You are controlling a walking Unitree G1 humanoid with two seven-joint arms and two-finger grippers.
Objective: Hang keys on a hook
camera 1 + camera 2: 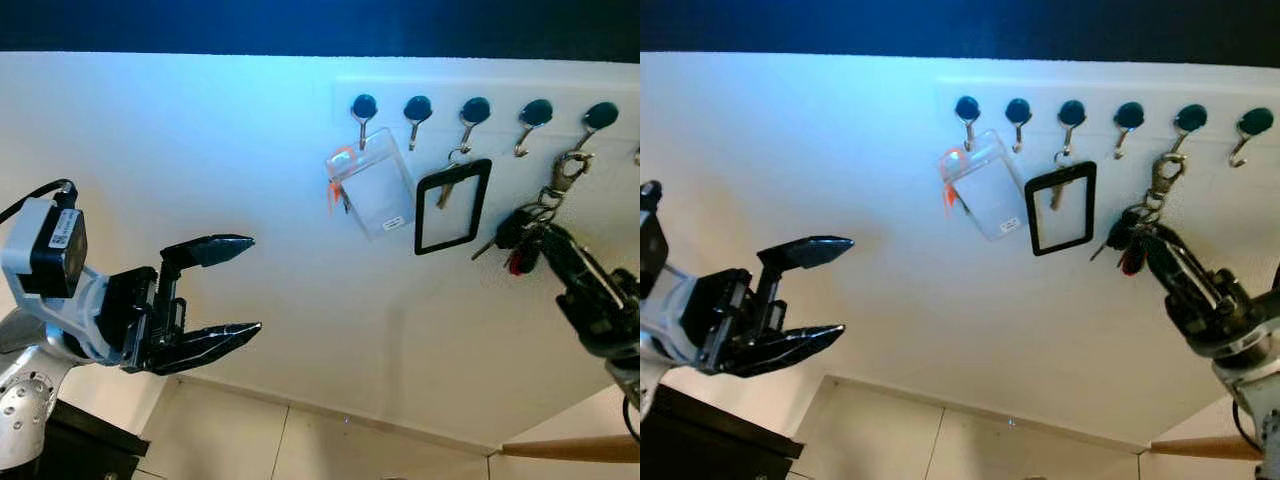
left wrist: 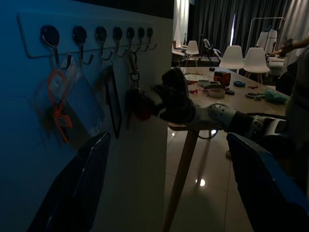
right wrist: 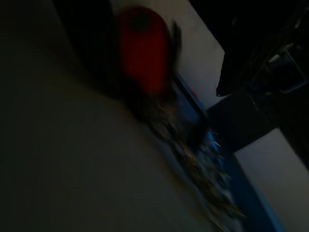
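The left gripper (image 1: 225, 290) hangs in the air in front of the white wall (image 1: 200, 150), well apart from the hook rail (image 1: 480, 100), with its two black fingers (image 1: 215, 247) spread wide and nothing between them.

Along the rail, the first hook (image 1: 363, 112) carries a clear plastic badge holder (image 1: 372, 183), tilted, with an orange tag (image 1: 334, 190) at its left edge. The second hook (image 1: 416, 115) is bare. From the third hook (image 1: 472, 117) hangs a black-framed card holder (image 1: 452, 206) with a single key dangling behind its upper left corner. The fourth hook (image 1: 531, 120) is bare.

At the fifth hook (image 1: 596, 122) a metal carabiner clip (image 1: 567, 172) is on the hook, and the bunch of keys (image 1: 520, 238), with a black fob and a red piece, dangles below it against the wall. The right gripper (image 1: 548, 240) reaches up from the lower right and is at the bunch; whether its fingers clamp the keys or merely touch them cannot be told. The right wrist view is dark and blurred, showing a red shape and a glint of metal.
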